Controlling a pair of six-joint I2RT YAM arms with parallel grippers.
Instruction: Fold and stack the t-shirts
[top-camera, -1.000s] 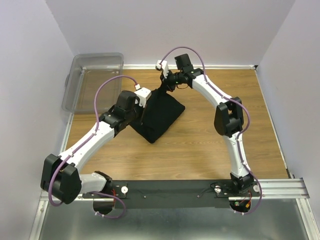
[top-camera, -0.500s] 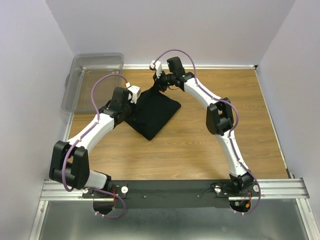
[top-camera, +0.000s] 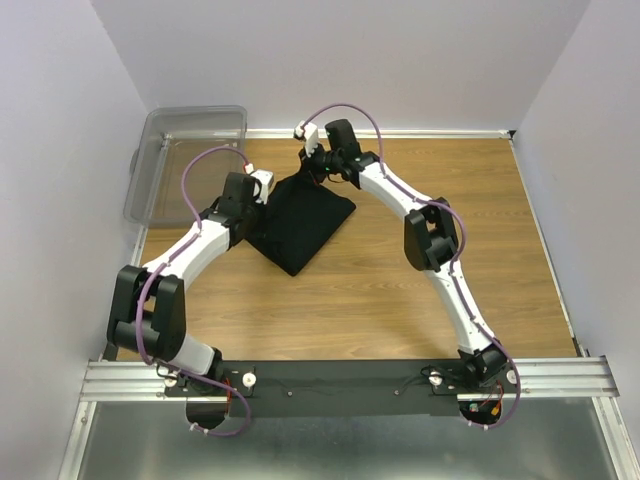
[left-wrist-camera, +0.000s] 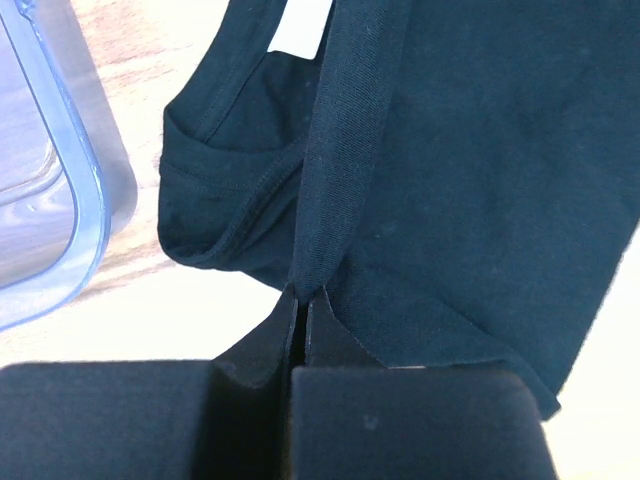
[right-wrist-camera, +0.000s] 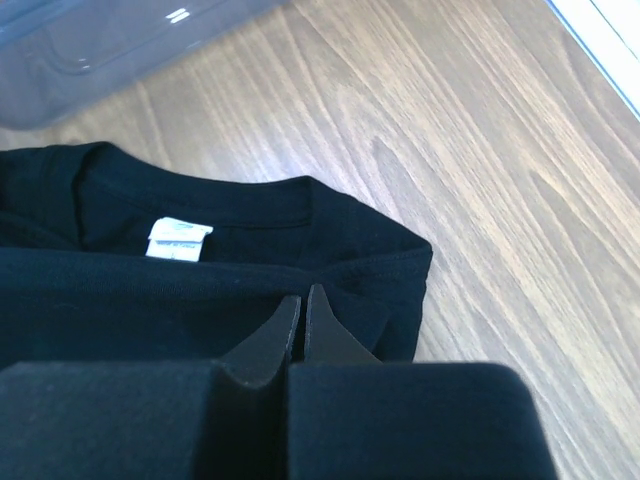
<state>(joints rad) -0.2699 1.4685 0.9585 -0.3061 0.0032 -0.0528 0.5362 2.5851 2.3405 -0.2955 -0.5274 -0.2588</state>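
You have one black t-shirt (top-camera: 303, 222) in play, lying folded on the wooden worktop (top-camera: 400, 290) left of centre and towards the far side, just beside the clear plastic bin (top-camera: 185, 160) at the far left corner. Your left fingers (left-wrist-camera: 303, 305) are pressed fully together, and a raised ridge of the black cloth runs straight into their tips, so they have a pinch of the shirt on its near-left side. Your right fingers (right-wrist-camera: 303, 300) are closed just as tight, their tips buried in a fold of cloth right behind the collar (right-wrist-camera: 300, 190) at the shirt's far edge. From above, the cloth looks drawn up between the two pinches.

The only label you can see is the small white neck tag (right-wrist-camera: 178, 238) sewn inside the collar. In the right wrist view it carries faint grey marks that are too small to read, and in the left wrist view it shows as a blank white patch at the top edge. No other writing or brand shows on the shirt
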